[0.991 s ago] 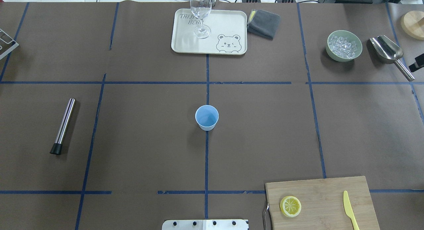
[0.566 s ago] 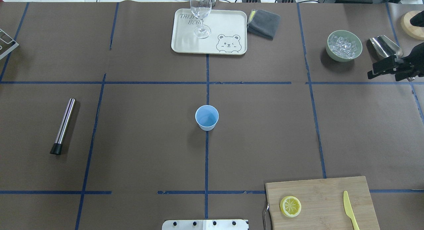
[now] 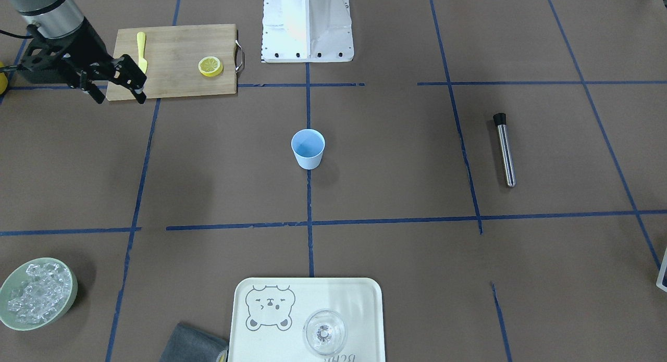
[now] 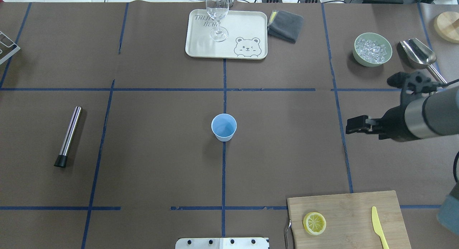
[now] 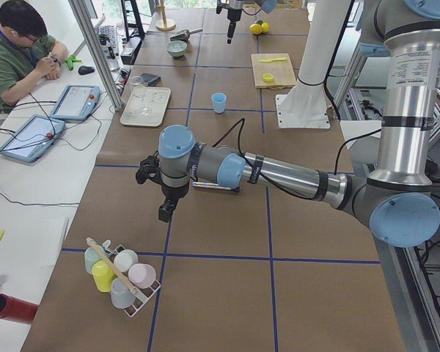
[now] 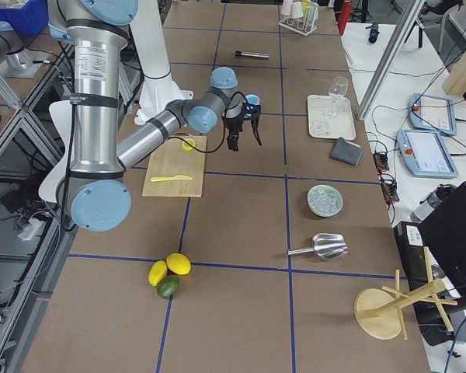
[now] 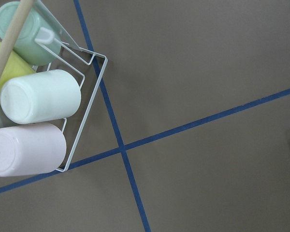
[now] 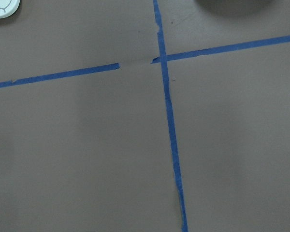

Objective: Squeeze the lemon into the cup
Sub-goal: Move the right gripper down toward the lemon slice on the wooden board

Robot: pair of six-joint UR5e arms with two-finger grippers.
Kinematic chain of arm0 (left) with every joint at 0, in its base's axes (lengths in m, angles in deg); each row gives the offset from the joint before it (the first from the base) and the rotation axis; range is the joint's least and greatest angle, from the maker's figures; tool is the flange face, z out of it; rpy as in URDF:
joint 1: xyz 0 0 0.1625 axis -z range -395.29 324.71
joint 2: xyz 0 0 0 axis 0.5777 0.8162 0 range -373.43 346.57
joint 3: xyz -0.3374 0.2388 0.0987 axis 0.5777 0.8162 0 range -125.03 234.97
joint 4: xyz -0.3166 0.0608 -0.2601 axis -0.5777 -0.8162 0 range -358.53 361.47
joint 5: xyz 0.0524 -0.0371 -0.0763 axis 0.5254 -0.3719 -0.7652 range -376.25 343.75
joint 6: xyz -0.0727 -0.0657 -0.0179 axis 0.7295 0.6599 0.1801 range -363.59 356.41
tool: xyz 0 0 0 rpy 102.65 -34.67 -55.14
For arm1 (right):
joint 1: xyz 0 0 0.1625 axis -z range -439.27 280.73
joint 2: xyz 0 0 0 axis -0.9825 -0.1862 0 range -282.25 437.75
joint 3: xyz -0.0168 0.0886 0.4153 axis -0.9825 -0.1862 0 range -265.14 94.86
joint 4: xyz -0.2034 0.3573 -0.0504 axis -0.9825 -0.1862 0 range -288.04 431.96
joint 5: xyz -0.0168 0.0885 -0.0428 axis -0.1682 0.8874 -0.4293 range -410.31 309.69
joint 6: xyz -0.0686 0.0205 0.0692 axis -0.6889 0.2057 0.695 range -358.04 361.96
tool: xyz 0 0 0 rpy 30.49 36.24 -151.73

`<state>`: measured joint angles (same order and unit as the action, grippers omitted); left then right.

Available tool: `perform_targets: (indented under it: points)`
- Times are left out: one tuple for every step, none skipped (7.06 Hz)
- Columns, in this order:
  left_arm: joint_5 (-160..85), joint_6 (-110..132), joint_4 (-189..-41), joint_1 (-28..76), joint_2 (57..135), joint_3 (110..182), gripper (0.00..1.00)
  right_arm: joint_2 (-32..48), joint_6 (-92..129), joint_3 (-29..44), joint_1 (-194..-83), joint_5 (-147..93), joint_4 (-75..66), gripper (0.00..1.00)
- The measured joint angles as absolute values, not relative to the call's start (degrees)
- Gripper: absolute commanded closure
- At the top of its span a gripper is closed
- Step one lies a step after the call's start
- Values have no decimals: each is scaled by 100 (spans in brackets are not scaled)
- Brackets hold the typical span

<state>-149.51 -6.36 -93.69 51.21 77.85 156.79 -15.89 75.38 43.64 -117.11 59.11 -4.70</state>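
Hovering at cup's (image 4: 223,127) 3 o'clock, overhead: right gripper (image 3: 120,94), jaws spread, empty; lemon (image 4: 314,223) on board (image 4: 353,209) at 5 o'clock; left gripper (image 5: 164,213), jaws spread.

The robot's two arms shared a white pedestal (image 3: 307,23), its foot plate dotted with a row of dark screws (image 3: 312,54). The left arm (image 5: 279,172) was brushed silver tubing between grey joint housings, each joint closed by a round pale-blue cap (image 5: 176,141). A thin black cable (image 5: 241,138) lay along its forearm, and a printed label (image 5: 413,66) wrapped its upper tube. The right arm (image 6: 151,130) wore the same silver, grey and blue. Both ended in matt black two-finger units of angular linkages, the left gripper (image 5: 158,198) and the right gripper (image 3: 119,96).
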Motion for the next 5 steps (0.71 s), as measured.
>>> perform_targets:
  points:
    - [-14955,-558,-9433,5108,7790,15686,0,-1585,8018,4517,-10881,5152,-476,0]
    - [-14957,-524,-9457,5099,7794,15693,0,-1541,8360,4577,-10053,4368,-488,0]
    - [-14960,-501,-9465,5086,7799,15695,0,-1462,8512,4542,-9404,3727,-527,0]
    - [-14968,-489,-9467,5072,7803,15692,0,-1387,8568,4429,-8968,3306,-581,0]
    - [-14978,-485,-9468,5063,7804,15685,0,-1353,8589,4313,-8686,3079,-605,0]
